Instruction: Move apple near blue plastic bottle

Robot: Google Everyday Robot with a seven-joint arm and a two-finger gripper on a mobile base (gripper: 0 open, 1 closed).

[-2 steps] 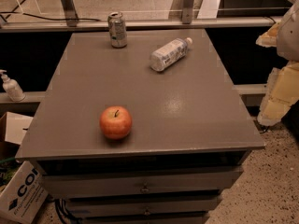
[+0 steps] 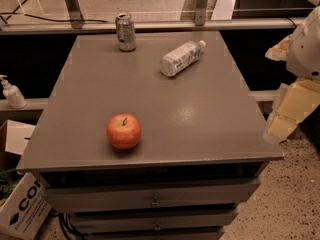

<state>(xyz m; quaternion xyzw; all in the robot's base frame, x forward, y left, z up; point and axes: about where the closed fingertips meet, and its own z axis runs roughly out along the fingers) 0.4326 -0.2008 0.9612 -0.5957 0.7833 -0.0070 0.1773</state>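
Note:
The red-orange apple (image 2: 123, 131) stands upright on the grey table (image 2: 200, 114), near its front left. The blue plastic bottle (image 2: 181, 58), clear with a pale label and white cap, lies on its side at the back right of the middle, well away from the apple. My gripper (image 2: 286, 115) shows as cream-white parts off the table's right edge, higher than the tabletop. It touches neither the apple nor the bottle and holds nothing that I can see.
A silver drink can (image 2: 125, 32) stands at the back left of the table. A white pump bottle (image 2: 12, 92) sits on a ledge to the left. Cardboard boxes (image 2: 20, 204) lie on the floor at the front left. Drawers (image 2: 155, 200) are under the tabletop.

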